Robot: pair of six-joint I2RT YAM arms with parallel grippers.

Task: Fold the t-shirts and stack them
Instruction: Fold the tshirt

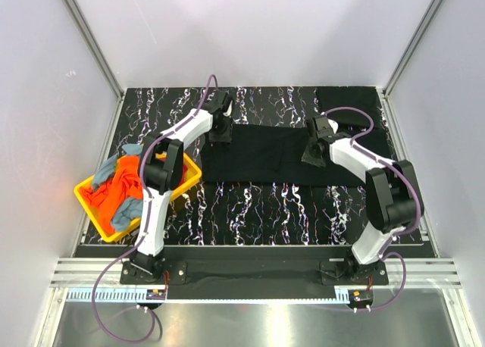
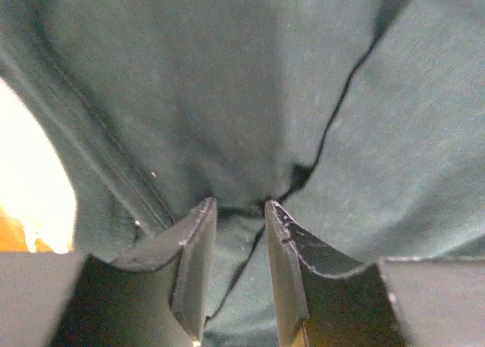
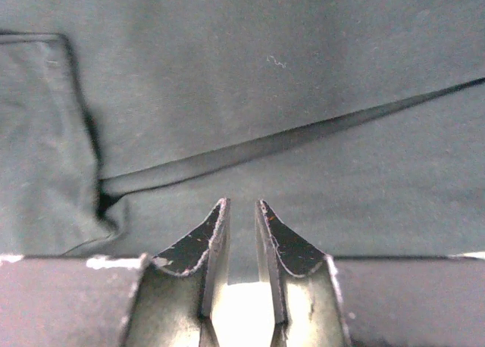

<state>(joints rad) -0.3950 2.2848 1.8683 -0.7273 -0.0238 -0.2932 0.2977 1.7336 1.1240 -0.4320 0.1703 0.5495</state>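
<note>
A black t-shirt (image 1: 265, 154) lies across the middle of the table, folded into a long flat band. My left gripper (image 1: 220, 132) is at its far left end and my right gripper (image 1: 313, 151) at its right part, both down at the cloth. In the left wrist view the left gripper (image 2: 239, 203) is open, its tips on the dark cloth (image 2: 227, 74), with a fold line running between them. In the right wrist view the right gripper (image 3: 241, 203) is narrowly open just above the cloth (image 3: 303, 74), with nothing between its fingers.
A yellow tray (image 1: 191, 182) at the left holds an orange t-shirt (image 1: 114, 192) and grey-blue t-shirts (image 1: 125, 211) in a heap. More black cloth (image 1: 348, 104) lies flat at the back right corner. White walls and metal posts close in the table.
</note>
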